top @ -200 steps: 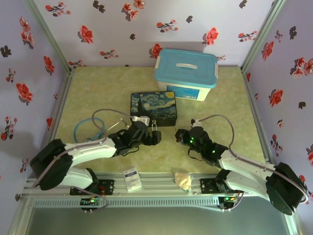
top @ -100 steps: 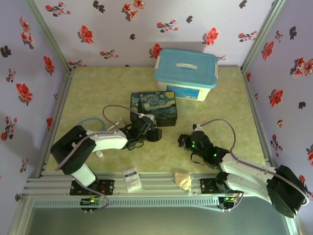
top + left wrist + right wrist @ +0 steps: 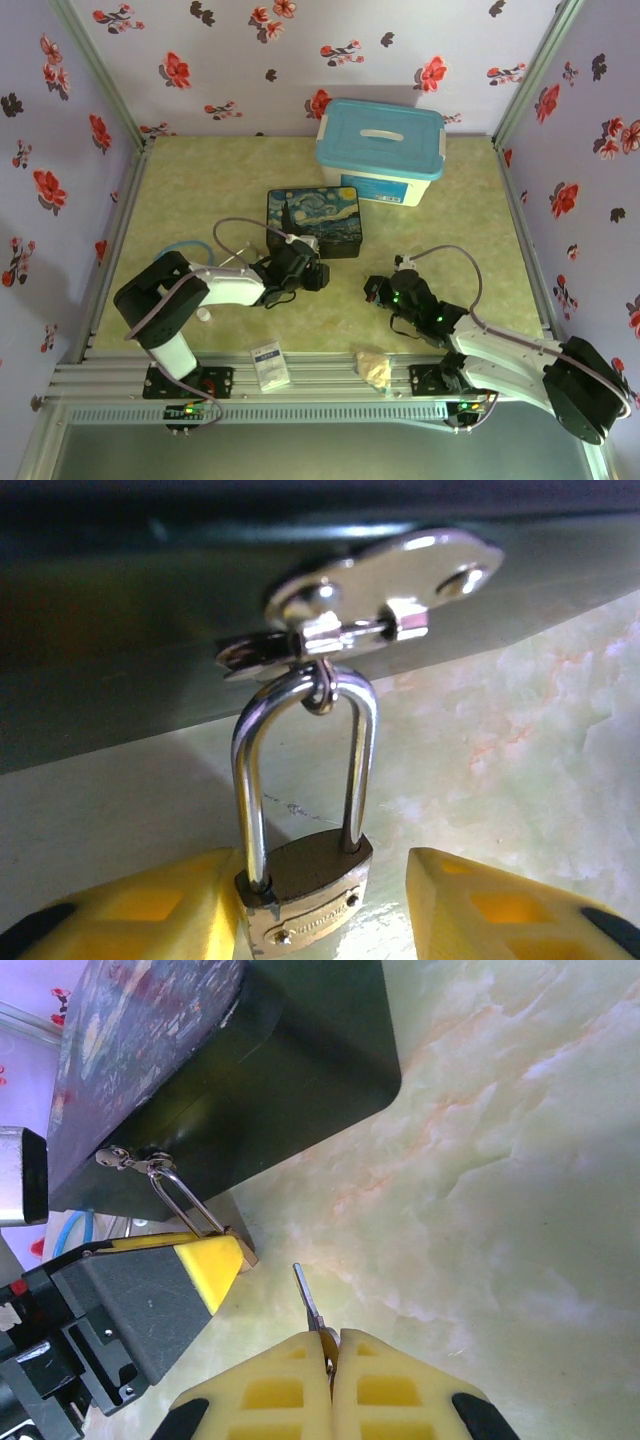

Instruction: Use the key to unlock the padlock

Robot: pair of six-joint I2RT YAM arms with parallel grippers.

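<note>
- From above: left gripper (image 3: 310, 274) at the near edge of the Starry Night box (image 3: 312, 218), right gripper (image 3: 374, 290) a little to its right, near but apart. Blue-lidded tub (image 3: 380, 150) behind the box, toward the back wall.
- At that height, too small to pick out: the padlock (image 3: 305, 885) and the key (image 3: 307, 1303).
- Up close from the left wrist: padlock hung by its silver shackle (image 3: 300, 765) from a ring on the box's metal hasp (image 3: 385, 585), brass body low between the yellow fingers (image 3: 150, 915).
- Left fingers spread apart, one pad touching the side of the body, a clear gap of green table (image 3: 560, 730) before the other pad.
- Both shackle legs apparently seated in the body; lower edge of the body cut off by the frame, so keyhole not visible.
- From the right wrist: right fingers pressed together, pinching the key, only its thin blade sticking out past the pads, head hidden between them.
- Blade tip pointing toward the padlock, still a few centimetres short of it, not touching.
- In that same view, padlock body mostly hidden behind the left gripper's yellow pad, leaving the shackle and one brass corner in sight.
</note>
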